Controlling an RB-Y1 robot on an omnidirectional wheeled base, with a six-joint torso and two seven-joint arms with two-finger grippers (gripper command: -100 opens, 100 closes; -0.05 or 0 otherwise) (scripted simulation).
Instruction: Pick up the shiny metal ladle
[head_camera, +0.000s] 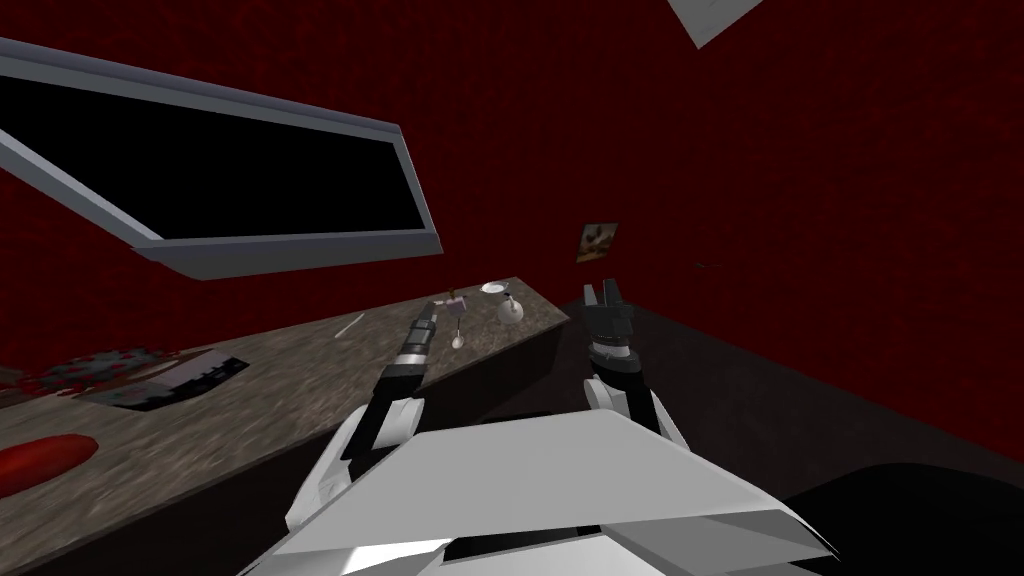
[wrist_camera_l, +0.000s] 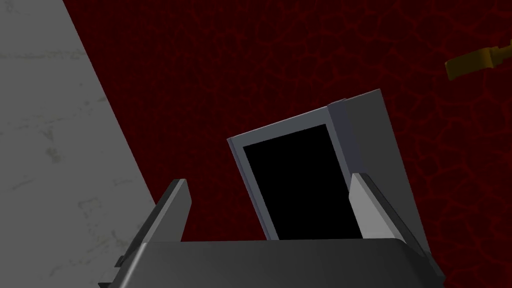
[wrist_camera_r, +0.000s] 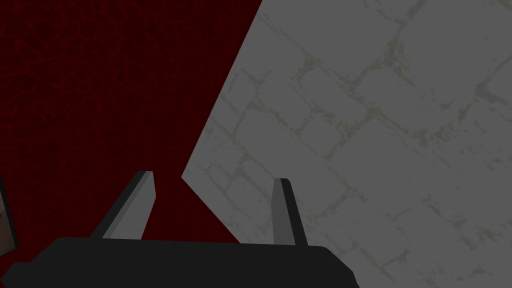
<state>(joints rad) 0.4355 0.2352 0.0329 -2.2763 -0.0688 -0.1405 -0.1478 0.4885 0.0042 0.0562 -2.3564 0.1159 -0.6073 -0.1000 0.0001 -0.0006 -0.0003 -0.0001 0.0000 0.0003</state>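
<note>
Counter (head_camera: 300, 385): mottled grey-brown top, running away under the left arm

Left pincer (head_camera: 437, 306) (wrist_camera_l: 269, 180): held over the far part of the counter; blades wide apart, nothing between them

Right pincer (head_camera: 601, 290) (wrist_camera_r: 214, 177): raised past the counter's far corner, well to the right of the left pincer; blades wide apart and empty

Ladle (head_camera: 457, 338): small and pale, lying on the countertop just right of the left pincer's tip, between the two pincers and far nearer the left one. Round bowl towards the robot, thin handle running away from it. No blade touches it, as far as the head view tells

Purple item (head_camera: 457, 304): at the far end of the ladle's handle, close beside the left pincer's tip; too small to name

White jug-shaped vessel (head_camera: 510, 311): on the counter between the pincers, right of the ladle and apart from it

White dish (head_camera: 492, 288): just beyond the vessel, near the counter's far end

Thin pale strip (head_camera: 350, 325): flat on the counter, left of the left pincer

Dark patterned slab (head_camera: 170, 375) and red rounded shape (head_camera: 40, 462): well to the left of the left pincer, towards the counter's near end

Window (head_camera: 300, 240): grey frame round a black area, on the red wall above the left pincer

Small picture (head_camera: 597, 241): on the wall above the right pincer
</note>
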